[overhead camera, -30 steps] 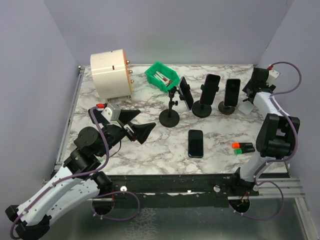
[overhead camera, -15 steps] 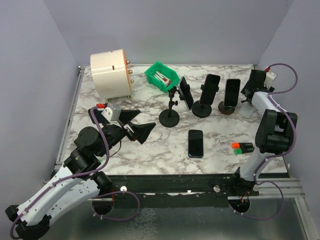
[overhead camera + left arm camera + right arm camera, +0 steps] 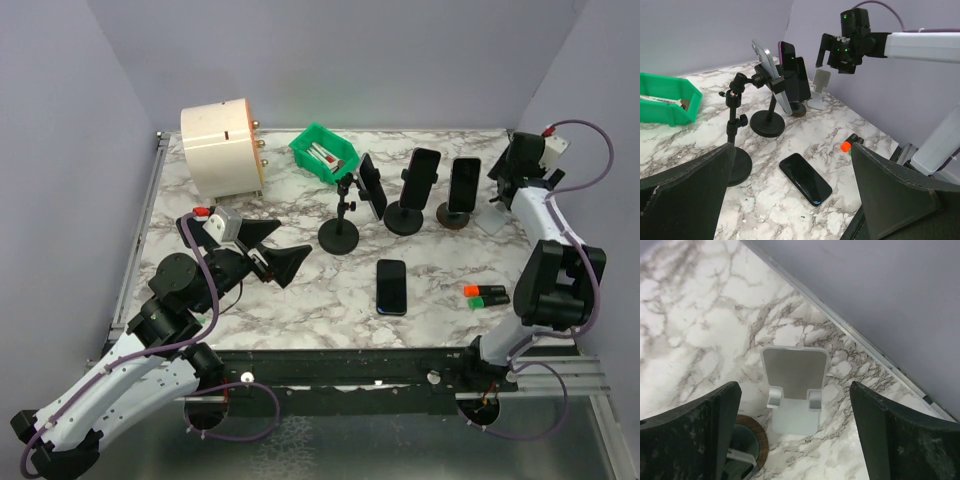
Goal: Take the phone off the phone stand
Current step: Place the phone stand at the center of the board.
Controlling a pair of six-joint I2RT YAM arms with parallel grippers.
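On the marble table at 8 o'clock in the overhead view, the left hand hangs above the surface with its fingers spread wide and nothing between them. There are four phones. The flat phone lies screen up just toward 5 o'clock of centre, apart from every stand. At 4 o'clock lie two black markers side by side, one orange-capped and one green-capped.

There are four stands, in a row past centre. The rod stand clamps a tilted phone. The round black stand carries an upright phone. The wood-based stand carries a third phone. The silver stand sits at 2 o'clock, by the table's far right edge.

The right hand hovers over that silver stand, fingers wide and gripping nothing. Its wrist view shows the stand's bare plate, its two small hooks and a slice of the wooden base beside it.

One green bin at 12 o'clock and one white drum at 11 o'clock stand farthest. The drum shows only from above. The left wrist view alone shows the clamped phone's pale back and a green light on the right arm. Any lettering is too small to read.
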